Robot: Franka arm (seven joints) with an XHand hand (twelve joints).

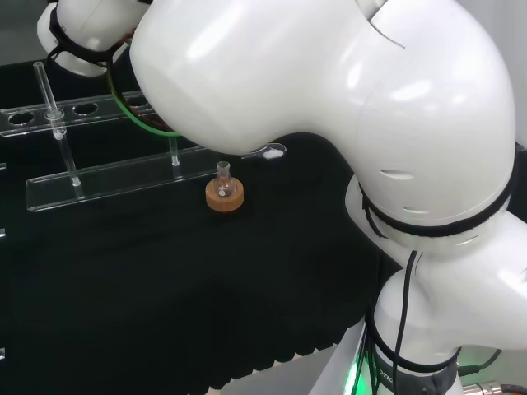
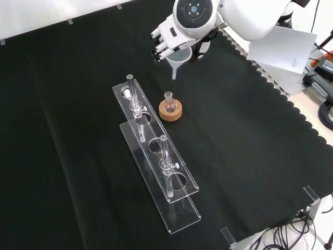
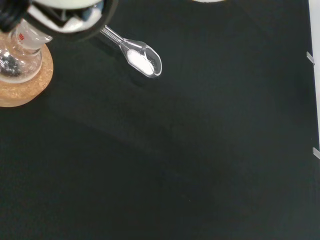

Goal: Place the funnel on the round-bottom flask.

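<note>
In the front view, the black and white hand (image 2: 169,37) has its fingers curled round the wide mouth of a clear conical plastic funnel (image 2: 179,60), whose narrow stem points down above the black cloth (image 2: 78,130). Below the hand in that view, and apart from it, a small clear glass round-bottom flask (image 2: 169,101) stands upright on a round cork ring (image 2: 170,111). A clear plastic rack (image 2: 156,161) with glass rods stands just beyond the flask, farther from the hand. In the wrist view, a clear scoop (image 3: 142,57) holding white powder lies on the cloth near the cork ring.
</note>
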